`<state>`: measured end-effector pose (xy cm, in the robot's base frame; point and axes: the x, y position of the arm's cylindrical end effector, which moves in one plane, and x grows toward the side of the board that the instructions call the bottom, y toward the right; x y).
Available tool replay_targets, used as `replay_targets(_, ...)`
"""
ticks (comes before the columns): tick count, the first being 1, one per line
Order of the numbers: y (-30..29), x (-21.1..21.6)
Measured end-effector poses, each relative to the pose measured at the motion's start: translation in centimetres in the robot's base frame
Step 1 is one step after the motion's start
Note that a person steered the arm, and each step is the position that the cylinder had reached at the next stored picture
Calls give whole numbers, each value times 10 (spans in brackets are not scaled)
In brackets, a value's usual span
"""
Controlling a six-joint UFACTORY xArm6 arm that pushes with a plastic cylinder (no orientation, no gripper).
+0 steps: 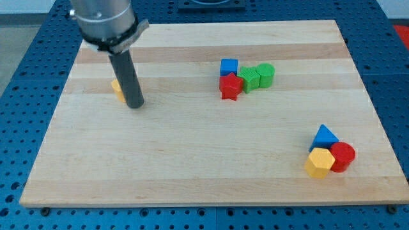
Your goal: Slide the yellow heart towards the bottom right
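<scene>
Yellow hexagon (319,163) near bottom-right edge; my tip (135,105) touches yellow heart (117,89).

one view | high front, angled down | whole board (211,185) in frame

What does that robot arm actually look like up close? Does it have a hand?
No hand. The arm ends in a thick grey metal cylinder with a flanged collar at its base. From it hangs a straight, round, dark grey rod, plain and unmarked, down to my tip on the wooden board. No cables or labels show.
</scene>
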<state>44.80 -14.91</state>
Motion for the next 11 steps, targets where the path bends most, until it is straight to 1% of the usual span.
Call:
replay_targets(1,0,8)
replay_targets(2,-7,8)
replay_targets(3,9,4)
replay_targets(4,46,-23)
replay_targets(5,49,-71)
replay_targets(6,2,-92)
replay_targets(7,-50,-77)
replay_targets(8,-48,-39)
replay_targets(9,-13,-2)
replay_targets(10,3,7)
replay_targets(11,-22,-1)
